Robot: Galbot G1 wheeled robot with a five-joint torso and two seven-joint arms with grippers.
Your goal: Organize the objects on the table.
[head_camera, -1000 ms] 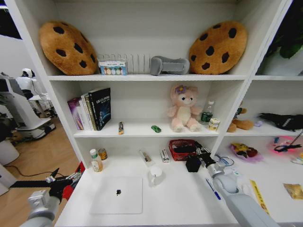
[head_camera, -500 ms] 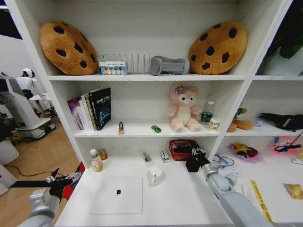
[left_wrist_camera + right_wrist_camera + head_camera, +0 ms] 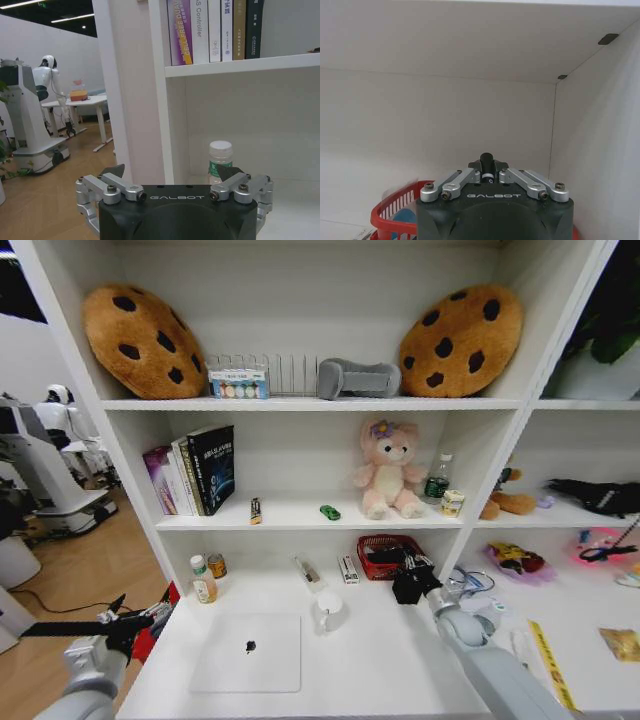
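A: What is seen behind the white shelving unit (image 3: 300, 403)?

B: A wooden floor (image 3: 85, 585) is shown to the left, and a white wall (image 3: 55, 47) is seen beyond it.

A: Is any other furniture shown?

B: A small white table (image 3: 75, 104) is placed far back. Strip lights (image 3: 72, 18) are mounted on a dark ceiling.

- The left gripper (image 3: 175, 176) has a black housing marked GALBOT in pale letters.
- Its silver linkages carry dark screws and end in black fingertips (image 3: 229, 173).
- The right gripper (image 3: 487, 163) matches; its arm (image 3: 478, 650) is light grey.
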